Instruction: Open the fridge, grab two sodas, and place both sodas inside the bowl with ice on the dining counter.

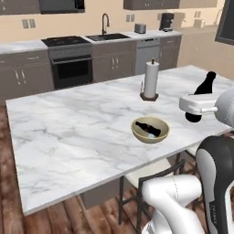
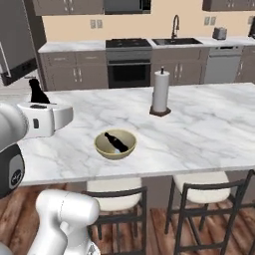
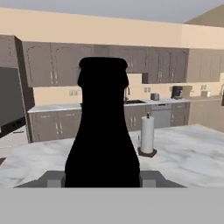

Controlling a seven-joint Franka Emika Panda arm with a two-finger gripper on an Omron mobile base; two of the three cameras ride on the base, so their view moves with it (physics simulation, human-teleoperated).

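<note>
Jaws part-closed, gripping upright soda (image 3: pixel 103 131)

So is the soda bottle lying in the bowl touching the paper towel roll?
Apart. The right base view shows the soda bottle lying inside the bowl, with bare marble between the bowl and the paper towel roll standing farther back.

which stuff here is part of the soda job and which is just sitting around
Part of the job:
- soda in the bowl
- bowl
- second soda, held upright in the tool
- dining counter

Just sitting around:
- paper towel roll
- stools
- stove
- sink
- toaster
</note>
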